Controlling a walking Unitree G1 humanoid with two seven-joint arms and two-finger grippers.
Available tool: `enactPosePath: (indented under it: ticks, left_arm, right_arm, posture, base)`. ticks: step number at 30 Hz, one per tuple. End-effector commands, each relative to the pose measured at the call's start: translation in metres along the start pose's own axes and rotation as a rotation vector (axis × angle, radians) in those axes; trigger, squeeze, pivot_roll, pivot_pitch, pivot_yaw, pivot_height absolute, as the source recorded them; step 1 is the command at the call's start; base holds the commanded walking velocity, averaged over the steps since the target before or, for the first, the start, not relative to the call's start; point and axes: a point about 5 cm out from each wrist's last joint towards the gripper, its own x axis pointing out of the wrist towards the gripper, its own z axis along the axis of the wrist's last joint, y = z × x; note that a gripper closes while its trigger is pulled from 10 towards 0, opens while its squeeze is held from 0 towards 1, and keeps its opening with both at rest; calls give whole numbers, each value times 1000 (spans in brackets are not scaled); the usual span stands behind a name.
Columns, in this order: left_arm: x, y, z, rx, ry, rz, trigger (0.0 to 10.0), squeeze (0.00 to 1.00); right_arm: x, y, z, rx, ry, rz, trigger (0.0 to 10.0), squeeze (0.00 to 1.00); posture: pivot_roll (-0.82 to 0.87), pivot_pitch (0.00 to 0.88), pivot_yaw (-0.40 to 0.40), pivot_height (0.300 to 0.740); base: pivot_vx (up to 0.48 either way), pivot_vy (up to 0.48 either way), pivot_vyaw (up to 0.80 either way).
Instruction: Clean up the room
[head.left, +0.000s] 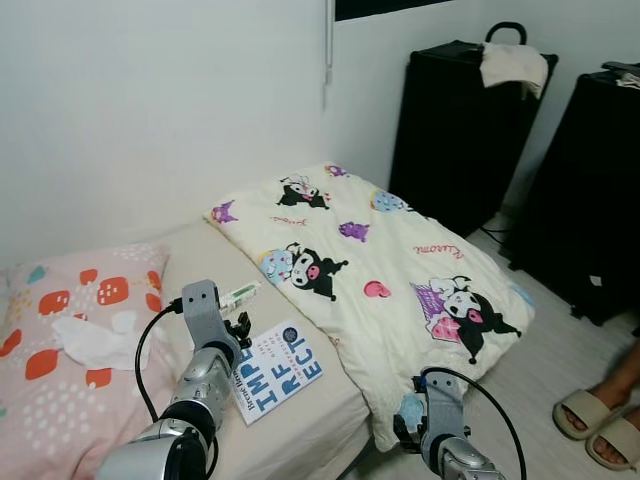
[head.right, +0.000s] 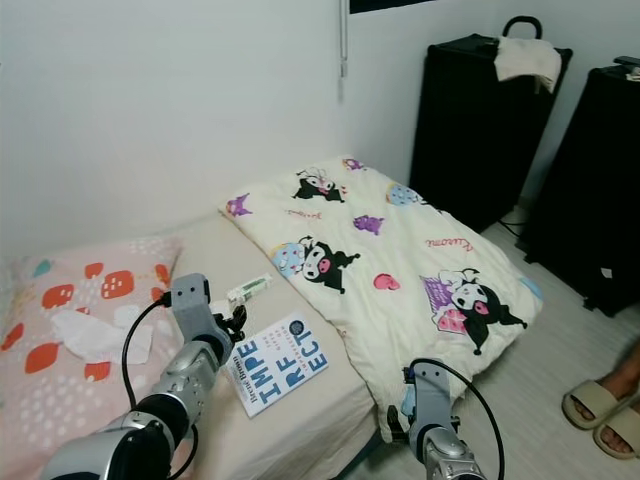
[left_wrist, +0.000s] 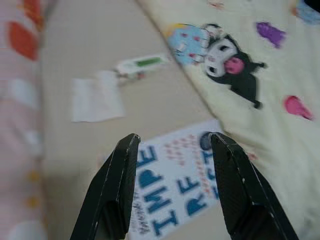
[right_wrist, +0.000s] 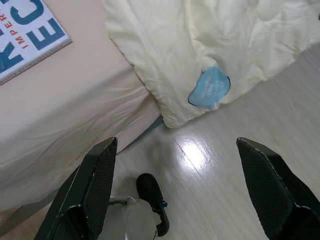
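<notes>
left gripper (left_wrist: 172, 145) – fingers parted, over book (left_wrist: 177, 187) | left wrist: tube (left_wrist: 141, 65), tissue (left_wrist: 96, 98) beyond; right gripper (right_wrist: 177, 190) – spread wide above floor (right_wrist: 225, 190) beside blanket (right_wrist: 200, 45)

White book (head.left: 279, 371) flat on bed (head.left: 300, 420), blue lettering up.

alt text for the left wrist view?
The left gripper hangs open above a white book with blue lettering on the beige mattress. Beyond lie a small white-and-green tube, a white tissue and a cream cartoon-print blanket.
</notes>
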Motion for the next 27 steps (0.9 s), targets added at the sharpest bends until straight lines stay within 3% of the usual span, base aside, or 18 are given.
enactPosePath:
  ticks: [1,2,3,4,10,16,18,22,23,25,26,27]
  left_arm:
    - [3,8,13,69,-25,75,10000,0]
    - [6,18,28,158,-53,183,10000,0]
    - [6,18,28,158,-53,183,10000,0]
    - [7,27,39,205,-73,267,10000,0]
    - [8,48,52,234,-84,377,10000,0]
    - [7,56,52,247,-79,395,10000,0]
    - [4,63,38,293,-46,383,10000,0]
    - [3,65,35,300,-39,383,10000,0]
    - [2,67,31,310,-30,377,10000,0]
    - [1,68,23,337,-30,320,10000,0]
    - [1,68,23,337,-30,320,10000,0]
    - [0,67,20,342,-33,275,10000,0]
  right_arm:
    - [1,4,4,9,-21,13,10000,0]
    - [1,5,5,8,-26,21,10000,0]
    - [1,5,5,8,-26,21,10000,0]
    - [1,6,5,6,-30,26,10000,0]
    - [2,7,11,6,-55,40,10000,0]
    - [3,8,20,18,-90,52,10000,0]
    - [4,12,47,16,-193,102,10000,0]
    - [4,14,53,14,-217,116,10000,0]
    - [4,20,66,7,-268,171,10000,0]
    - [1,42,85,-117,-340,335,10000,0]
    - [1,42,85,-117,-340,335,10000,0]
    - [-1,54,89,-190,-356,414,10000,0]
  posture:
    - [-153,39,54,690]
    - [-165,45,59,690]
    - [-165,45,59,690]
    - [-167,46,61,690]
    - [-186,54,76,690]
    - [-189,56,77,690]
    - [-193,58,76,690]
    - [-193,59,76,690]
    - [-194,58,73,690]
    - [-196,55,69,690]
    - [-196,55,69,690]
    - [-194,53,68,690]
  base:
    - [0,0,0]
    - [0,0,0]
    - [0,0,0]
    - [0,0,0]
    - [0,0,0]
    - [0,0,0]
    - [0,0,0]
    - [0,0,0]
    - [0,0,0]
    - [0,0,0]
    - [0,0,0]
    - [0,0,0]
